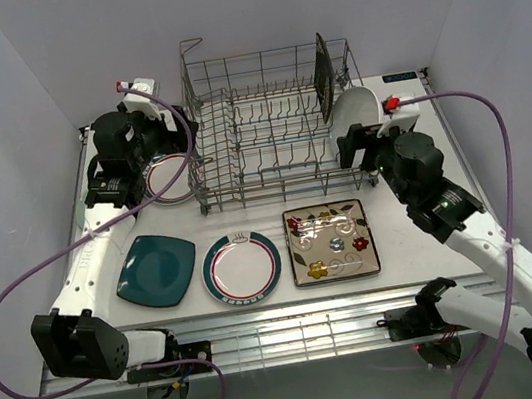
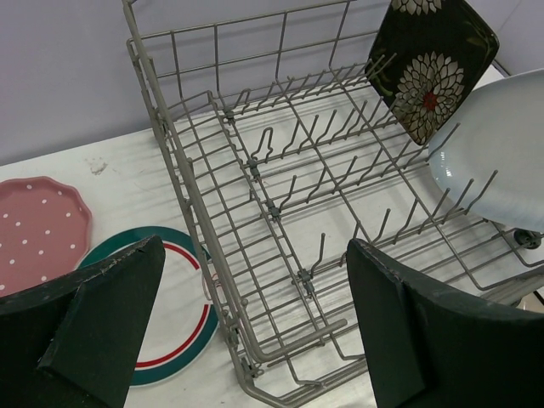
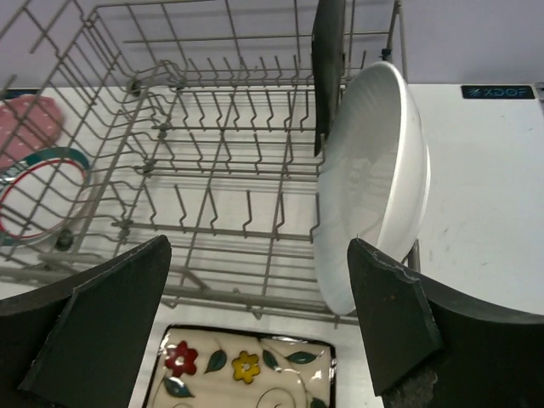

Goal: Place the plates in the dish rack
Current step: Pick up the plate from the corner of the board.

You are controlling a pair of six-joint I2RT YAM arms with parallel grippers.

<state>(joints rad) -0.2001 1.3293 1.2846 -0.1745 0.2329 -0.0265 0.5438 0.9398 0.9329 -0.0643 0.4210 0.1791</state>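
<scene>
Glossy oval plate upright in wire rack; left gripper, right gripper wide

pink dotted plate cut by left edge | rimmed round plate partly behind left gripper finger | white oval plate runs off right edge | dark floral plate clipped at top | cream floral plate clipped at bottom

Robotics lab test cell, white table boxed in by plain pale walls, two robot arms bolted at its near edge, purple cables trailed across, wire dish rack and loose plates set out on it.
</scene>
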